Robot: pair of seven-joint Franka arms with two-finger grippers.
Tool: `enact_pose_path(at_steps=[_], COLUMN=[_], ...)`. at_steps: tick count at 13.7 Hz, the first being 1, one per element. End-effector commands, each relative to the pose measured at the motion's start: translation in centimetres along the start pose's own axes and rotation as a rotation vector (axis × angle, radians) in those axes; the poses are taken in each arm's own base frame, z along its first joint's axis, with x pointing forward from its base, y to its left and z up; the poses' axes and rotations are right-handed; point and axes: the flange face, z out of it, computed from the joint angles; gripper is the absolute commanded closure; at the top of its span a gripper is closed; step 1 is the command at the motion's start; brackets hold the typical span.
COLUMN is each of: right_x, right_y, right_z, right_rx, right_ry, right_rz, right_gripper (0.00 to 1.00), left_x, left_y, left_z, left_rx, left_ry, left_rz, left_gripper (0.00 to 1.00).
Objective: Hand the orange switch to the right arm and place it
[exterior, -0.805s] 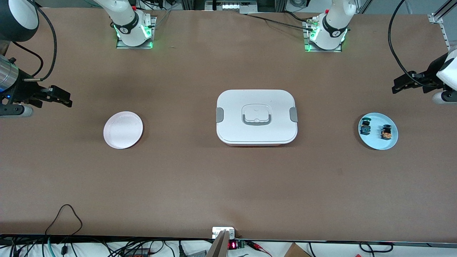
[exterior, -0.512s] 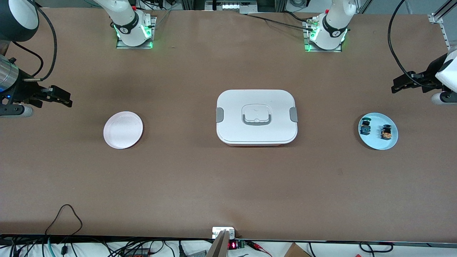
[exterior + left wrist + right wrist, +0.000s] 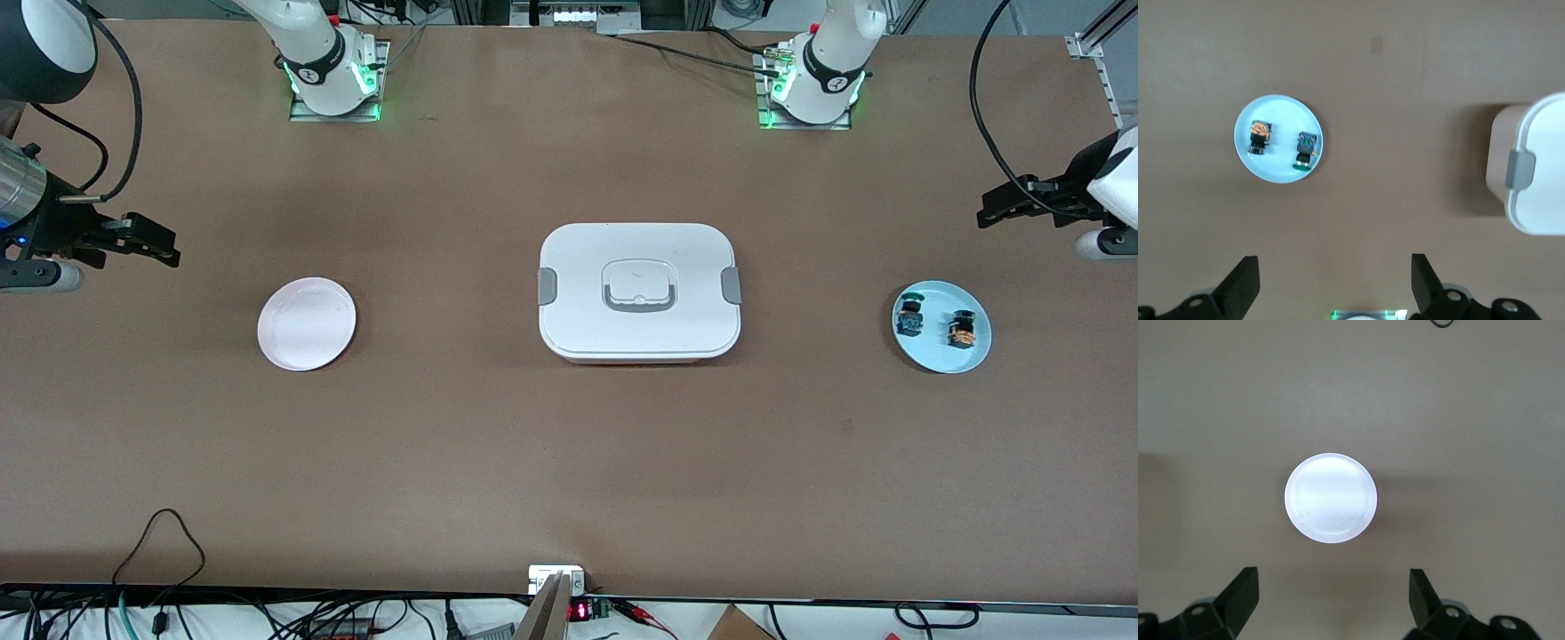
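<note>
A: Where is the orange switch?

B: Midway up on the right of the front frame, lying on the light blue plate, on the part of the plate toward the left arm's end of the table; the green and blue switch lies just beside it on the same plate, apart from it; in the left wrist picture both sit upper left, orange switch and its neighbour.

A: And the left gripper?

B: At the right edge of the front frame, up in the air over bare table above the blue plate in the frame; its fingers stand wide apart, holding nothing.

A: The right gripper?

B: At the left edge, also aloft over bare table; fingers spread wide and empty; the white plate lies lower in the frame; the right arm waits.

A: Mid-frame?

B: A white lidded box with grey side clasps, between the two plates.
</note>
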Motion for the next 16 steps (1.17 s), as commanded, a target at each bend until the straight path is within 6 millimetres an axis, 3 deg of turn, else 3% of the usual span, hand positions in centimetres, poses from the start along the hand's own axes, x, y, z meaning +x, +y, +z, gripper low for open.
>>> enact_pose_path(at_steps=[1,3,6,9,11,13,16], right_x=[-0.3,-0.3,-0.3,-0.4,-0.5,-0.8,-0.8], right_y=[-0.1,-0.1,-0.1,-0.2,-0.2,-0.1,0.0], right_z=[-0.9,-0.9,-0.9,-0.9,-1.1,-1.3,-1.3], right_rx=[-0.004,-0.004,-0.004,-0.004,-0.002,-0.002,-0.004], right_ry=[0.001,0.001,0.001,0.001,0.001,-0.004,-0.005], right_rz=[0.015,0.016,0.016,0.013,0.015,0.020,0.018], right_gripper=[0.00,0.00,0.00,0.00,0.00,0.00,0.00], left_x=[0.0,0.0,0.5,0.0,0.0,0.8,2.4], left_y=[-0.9,-1.7,-3.0,-5.7,-7.0,-7.7,-9.5], left_z=[3.0,5.8,10.4,15.0,16.6,18.0,22.6], left_rx=[0.001,0.001,0.073,0.020,0.022,0.052,0.097], left_ry=[-0.107,-0.149,-0.182,-0.193,-0.162,-0.117,-0.065], left_rz=[0.154,0.241,0.541,0.873,1.049,1.230,1.452], left_gripper=[0.00,0.00,0.01,0.01,0.01,0.01,0.01])
